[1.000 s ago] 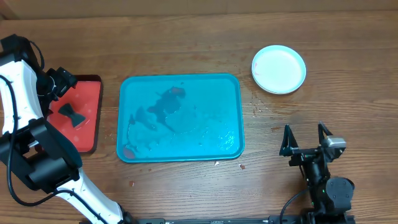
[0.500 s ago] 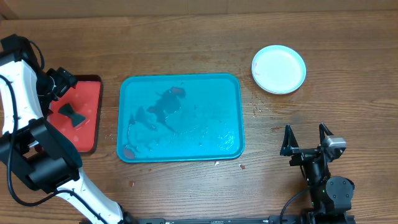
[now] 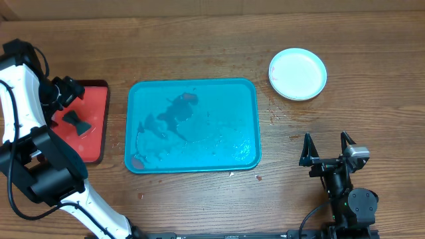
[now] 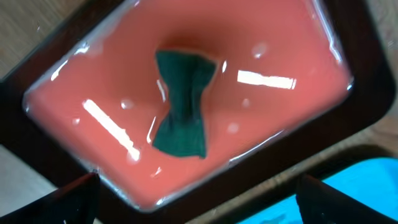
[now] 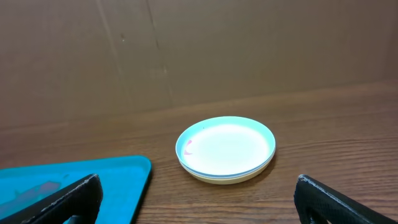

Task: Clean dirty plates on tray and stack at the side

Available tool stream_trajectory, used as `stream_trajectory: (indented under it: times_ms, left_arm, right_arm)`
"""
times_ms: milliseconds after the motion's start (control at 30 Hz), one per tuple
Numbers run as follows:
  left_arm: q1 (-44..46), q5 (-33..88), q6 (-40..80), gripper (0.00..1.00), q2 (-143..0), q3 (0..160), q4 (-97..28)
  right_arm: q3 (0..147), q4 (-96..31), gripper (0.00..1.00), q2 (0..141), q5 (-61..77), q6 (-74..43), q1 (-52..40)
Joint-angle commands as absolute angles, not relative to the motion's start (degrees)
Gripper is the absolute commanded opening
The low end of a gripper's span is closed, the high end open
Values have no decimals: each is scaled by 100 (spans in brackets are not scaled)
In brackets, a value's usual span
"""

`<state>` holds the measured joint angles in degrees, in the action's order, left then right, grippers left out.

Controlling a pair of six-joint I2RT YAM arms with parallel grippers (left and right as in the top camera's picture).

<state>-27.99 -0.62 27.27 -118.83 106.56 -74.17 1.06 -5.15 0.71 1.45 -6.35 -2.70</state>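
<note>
The plates (image 3: 298, 74) stand stacked on the table at the back right, a light teal one with a white centre on top and a yellow-green rim below; a small red smear shows on the top plate's left edge in the right wrist view (image 5: 226, 148). The teal-blue tray (image 3: 192, 125) lies mid-table with dark wet smears and no plates on it. My left gripper (image 4: 196, 205) is open and empty above the red tray. My right gripper (image 3: 327, 145) is open and empty at the front right, facing the stack.
A small red tray (image 3: 85, 123) with a dark rim lies at the left and holds a dark green bow-shaped sponge (image 4: 181, 103). Small red crumbs lie on the wood near the teal tray's front right corner (image 3: 257, 178). A cardboard wall stands behind the table.
</note>
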Motion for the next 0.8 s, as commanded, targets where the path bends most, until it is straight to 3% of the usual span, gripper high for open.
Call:
stream_trajectory:
  times_ms: [0,233,433,533,767]
  left_arm:
    - [-2600,-172,2681,100,-11441,10731,-7677]
    - [-1686,-410,1822,99,-9821,10075,-6215]
    - [-676,-56,193,100,-7905,7533,-4475]
    - [-336,-51,60,100,-6866,6270,-3951]
    - [-235,-211,-8,100,-4587,4215,-3835]
  right_arm:
    - [47,-482,100,38,93,-615,-250]
    - [47,-482,100,38,93,-615,-250]
    - [47,-482,100,38,93,-615,-250]
    - [47,-482,100,38,93,-615,-250]
    - [47,-482,100,38,93,-615,-250]
